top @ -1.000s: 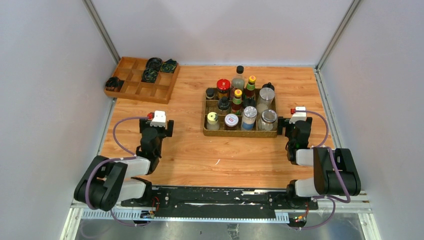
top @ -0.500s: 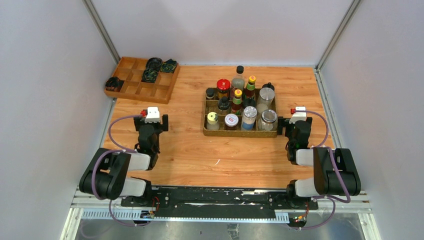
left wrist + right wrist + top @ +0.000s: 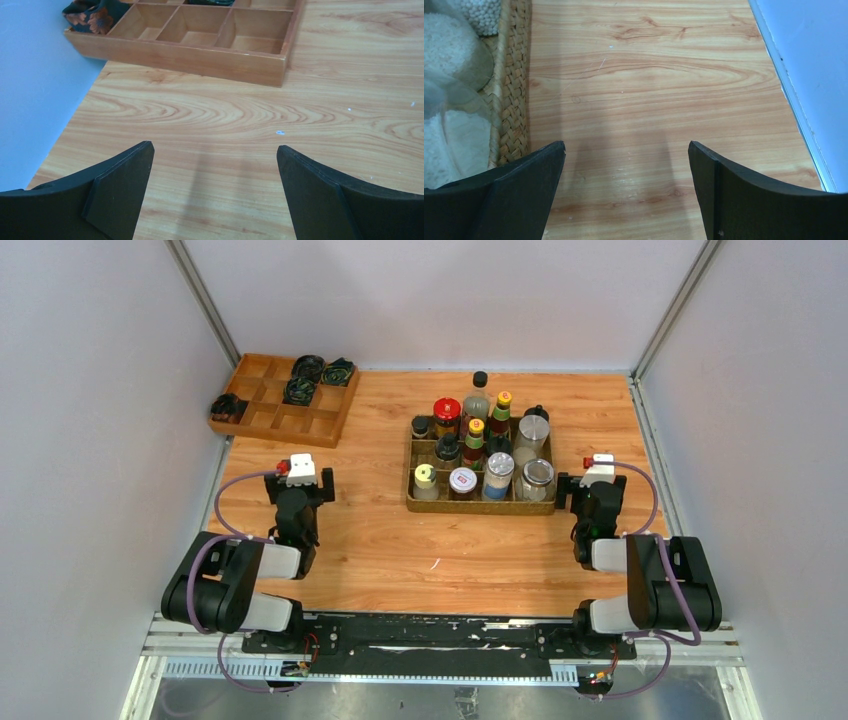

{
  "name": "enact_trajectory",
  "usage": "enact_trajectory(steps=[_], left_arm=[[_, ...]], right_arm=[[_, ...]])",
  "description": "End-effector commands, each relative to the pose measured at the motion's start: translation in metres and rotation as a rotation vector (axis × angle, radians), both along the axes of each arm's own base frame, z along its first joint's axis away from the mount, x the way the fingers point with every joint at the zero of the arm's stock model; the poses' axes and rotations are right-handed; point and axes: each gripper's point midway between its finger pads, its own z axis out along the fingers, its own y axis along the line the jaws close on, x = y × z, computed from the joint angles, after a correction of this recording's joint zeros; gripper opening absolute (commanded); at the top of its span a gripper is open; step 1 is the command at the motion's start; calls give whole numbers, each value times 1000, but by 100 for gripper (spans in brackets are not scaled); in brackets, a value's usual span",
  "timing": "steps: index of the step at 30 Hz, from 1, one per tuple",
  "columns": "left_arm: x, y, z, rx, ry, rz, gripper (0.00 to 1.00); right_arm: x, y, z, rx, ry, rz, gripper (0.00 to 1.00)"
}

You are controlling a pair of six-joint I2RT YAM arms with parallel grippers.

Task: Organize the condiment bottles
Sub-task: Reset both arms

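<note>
Left end effector [image 3: 214, 150]: jaws spread wide, nothing between them; it hangs low over bare tabletop [image 3: 400, 540].
Right end effector [image 3: 626, 147]: jaws just as wide, nothing held; only wood grain shows between the fingers.
Condiment bottles [image 3: 475, 435]: grouped upright in the woven tray [image 3: 480, 506], just to the left of the right end effector and slightly ahead of it; well apart from the left end effector, off to its right and ahead.
Bottle caps: red, yellow, black and silver, seen from above.
Tall black-capped bottle [image 3: 480, 380]: at the far edge of the group; whether it stands inside the tray or just behind it cannot be told.
Clear jars of white grains [image 3: 449, 50]: at the left edge of the right wrist view, against the tray's woven wall, close beside the right end effector's left finger.
Wooden compartment box [image 3: 200, 55]: ahead of the left end effector and a little to its left, not touching it.
Dark coils [image 3: 310, 367]: in the box's far compartments, with one more at its left end.
</note>
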Motion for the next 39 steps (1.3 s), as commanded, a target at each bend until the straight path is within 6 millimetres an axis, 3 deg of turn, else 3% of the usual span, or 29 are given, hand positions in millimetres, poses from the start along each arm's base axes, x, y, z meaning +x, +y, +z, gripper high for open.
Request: enact_trajectory(steps=[1,9,14,39], left_arm=[[1,15,7,-38,-35,86,100],[1,15,7,-40,-37,85,100],[0,15,6,-38,-36,85,100],[0,15,7,-39,-39,83,100]], right_arm=[[-2,-2,12,45,-86,-65,100],[8,37,10,17,-47,196,100],[11,21,8,24,-22,92,100],[11,20,7,23,-20,91,100]])
